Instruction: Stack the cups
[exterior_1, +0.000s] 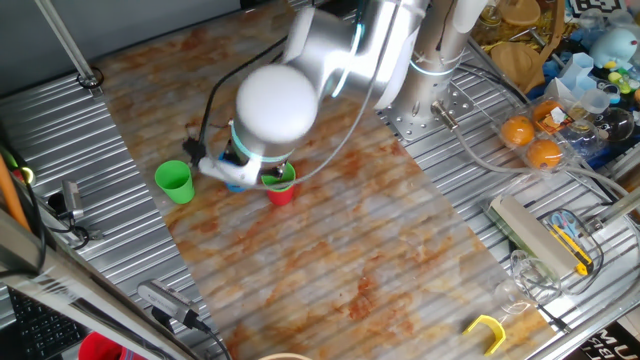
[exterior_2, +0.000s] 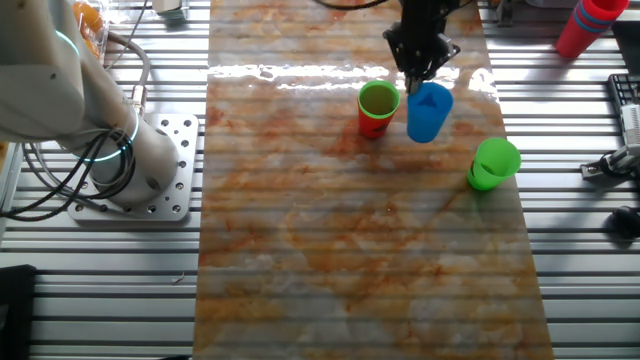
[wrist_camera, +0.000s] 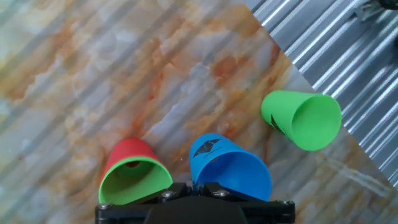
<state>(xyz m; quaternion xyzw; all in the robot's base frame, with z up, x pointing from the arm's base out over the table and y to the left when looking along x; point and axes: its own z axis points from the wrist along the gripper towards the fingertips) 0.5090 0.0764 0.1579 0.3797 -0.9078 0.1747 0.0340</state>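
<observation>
The claw is hard to read in every view: in one fixed view the arm's white round joint covers it and most of the blue cup, in the hand view only the dark base of the fingers shows along the bottom edge, and in the other fixed view it is a dark shape right at the blue cup's far rim, so I cannot tell how far it is parted or whether it actually grips that rim. Four cups can be counted on the marbled surface: one blue, one red and two green. One green cup sits nested inside the red cup, with only a band of red showing below the green rim (in the hand view the red body shows above the green lip). The blue cup stands upright just beside that pair, on its right in the other fixed view, though whether they touch is unclear. The second green cup stands alone, apart from the others, near the edge of the surface where the ribbed metal table begins. A further stack of red and blue cups is cut off at the top corner of the other fixed view, off the marbled surface.
</observation>
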